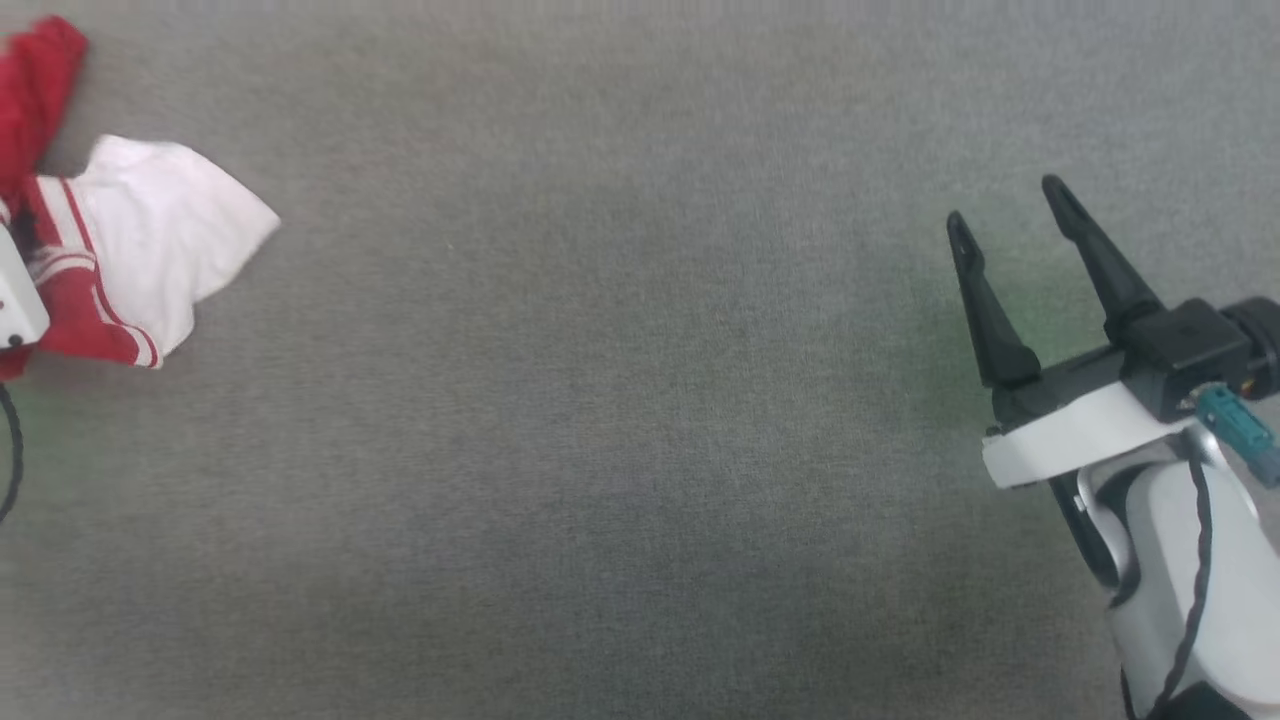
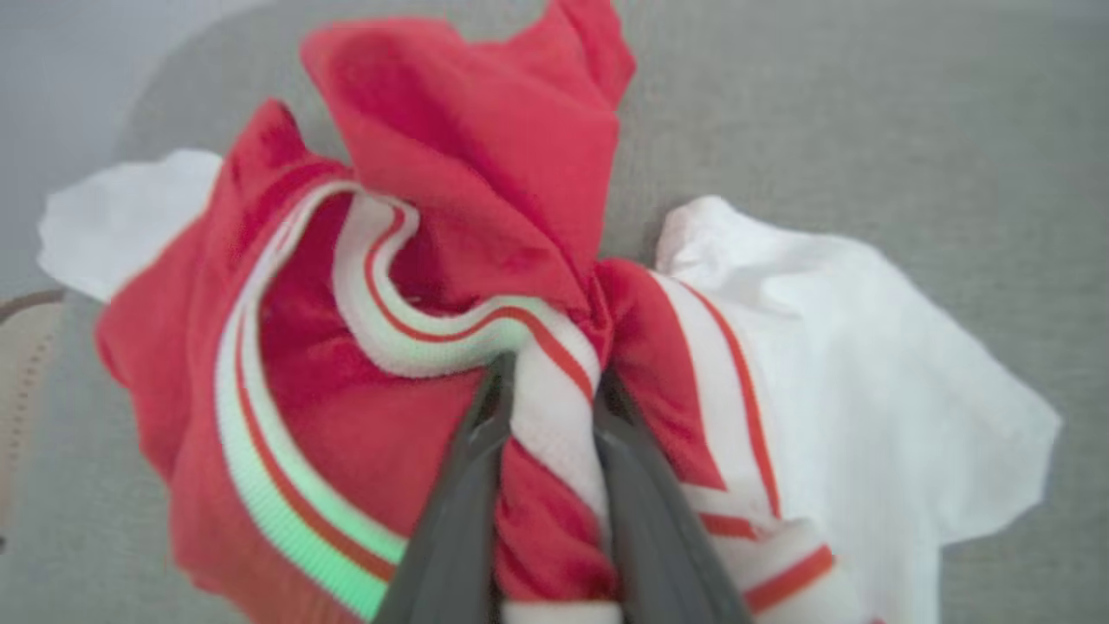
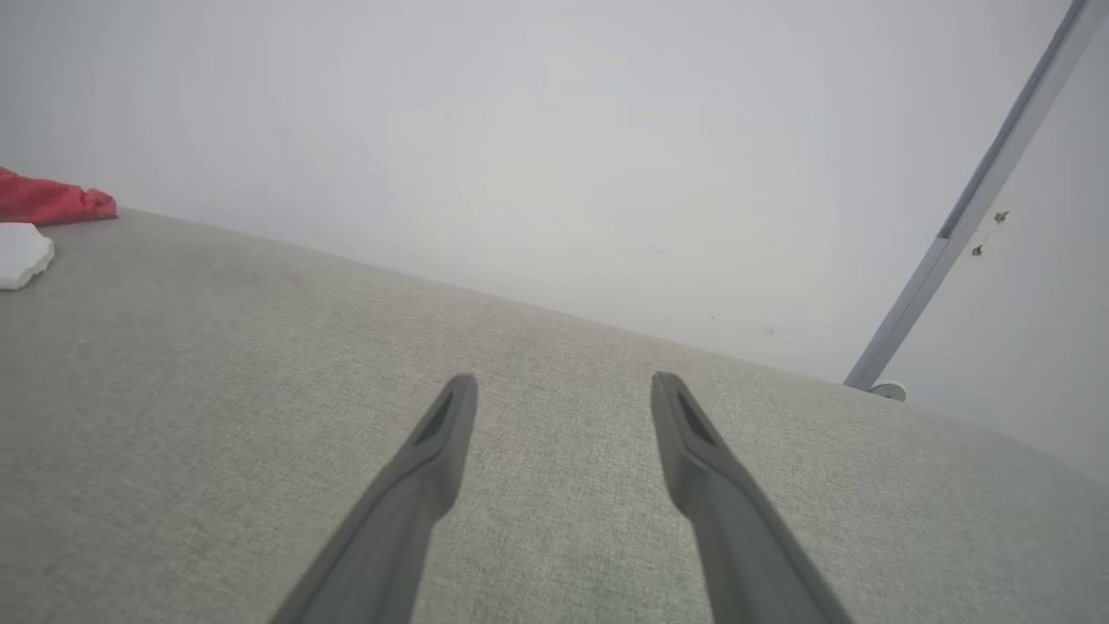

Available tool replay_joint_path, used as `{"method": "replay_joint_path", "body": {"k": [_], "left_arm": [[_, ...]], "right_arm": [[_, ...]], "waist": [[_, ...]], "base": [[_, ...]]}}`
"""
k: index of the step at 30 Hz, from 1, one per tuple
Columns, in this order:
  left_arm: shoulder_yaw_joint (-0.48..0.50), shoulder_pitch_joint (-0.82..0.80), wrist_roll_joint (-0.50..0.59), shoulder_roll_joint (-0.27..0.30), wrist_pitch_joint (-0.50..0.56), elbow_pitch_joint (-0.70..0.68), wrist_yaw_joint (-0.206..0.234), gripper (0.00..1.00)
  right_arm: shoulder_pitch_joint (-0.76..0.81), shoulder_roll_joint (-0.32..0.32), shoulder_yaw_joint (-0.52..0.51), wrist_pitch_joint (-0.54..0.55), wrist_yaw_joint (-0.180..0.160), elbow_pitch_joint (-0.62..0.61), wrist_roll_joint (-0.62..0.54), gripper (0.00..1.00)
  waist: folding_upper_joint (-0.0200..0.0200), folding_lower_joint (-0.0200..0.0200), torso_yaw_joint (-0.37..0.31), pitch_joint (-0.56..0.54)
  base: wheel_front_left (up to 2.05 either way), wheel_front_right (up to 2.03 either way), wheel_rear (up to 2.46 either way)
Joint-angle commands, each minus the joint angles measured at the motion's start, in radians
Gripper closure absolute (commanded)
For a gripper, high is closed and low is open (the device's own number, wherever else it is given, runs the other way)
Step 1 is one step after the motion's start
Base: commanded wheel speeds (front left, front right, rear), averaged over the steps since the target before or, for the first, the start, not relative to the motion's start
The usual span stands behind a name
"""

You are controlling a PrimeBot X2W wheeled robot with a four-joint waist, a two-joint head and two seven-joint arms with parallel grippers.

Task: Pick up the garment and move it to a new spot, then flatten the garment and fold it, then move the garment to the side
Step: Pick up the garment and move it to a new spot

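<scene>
Garment (image 1: 150, 230), red with white sleeves: crumpled heap at left edge of grey counter (image 1: 640, 400) in head view, one white sleeve spread flat. Left claw (image 2: 554, 381): clamped on striped trim fold of garment. Right claw (image 1: 1008, 205): fingers apart, empty, at counter's right side, well apart from garment.

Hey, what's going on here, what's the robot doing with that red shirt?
The robot's left gripper is closed on a bunched fold of the garment, pinching it at the white striped trim. The shirt lies crumpled at the left edge of the grey cloth surface, not yet flattened or folded. The right gripper is open over bare surface on the right, well apart from the shirt. It looks like the very start: grabbing the shirt to move it.
</scene>
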Motion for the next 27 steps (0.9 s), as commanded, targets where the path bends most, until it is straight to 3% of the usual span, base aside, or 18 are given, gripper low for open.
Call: {"method": "replay_joint_path", "body": {"k": [1,6,15,20,27], "left_arm": [[-0.005,0.003,0.003,0.013,-0.011,-0.021,-0.001,1.00],[-0.038,0.011,-0.004,0.036,-0.017,-0.144,-0.003,1.00],[-0.089,0.059,-0.048,0.072,0.076,-0.420,-0.002,1.00],[-0.105,0.101,-0.078,0.067,0.148,-0.574,0.007,1.00],[-0.136,0.171,-0.098,0.048,0.245,-0.779,0.063,1.00]], "right_arm": [[0.016,0.004,-0.002,-0.006,0.000,0.005,-0.004,0.00],[0.056,0.021,-0.020,-0.011,0.000,0.010,-0.019,0.00],[0.102,0.046,-0.039,-0.015,0.000,0.010,-0.028,0.00],[0.115,0.057,-0.065,-0.016,0.000,0.009,-0.032,0.00],[0.129,0.067,-0.110,-0.020,0.000,0.006,-0.039,0.00]], "waist": [[0.0001,0.0000,0.023,-0.047],[0.0001,0.0000,0.052,-0.129],[0.0001,0.0000,0.078,-0.239],[0.0001,0.0000,0.059,-0.278],[0.0001,0.0000,-0.015,-0.295]], "base": [[0.00,0.00,0.00],[0.00,0.00,0.00],[0.00,0.00,0.00],[0.00,0.00,0.00],[0.00,0.00,0.00]]}}
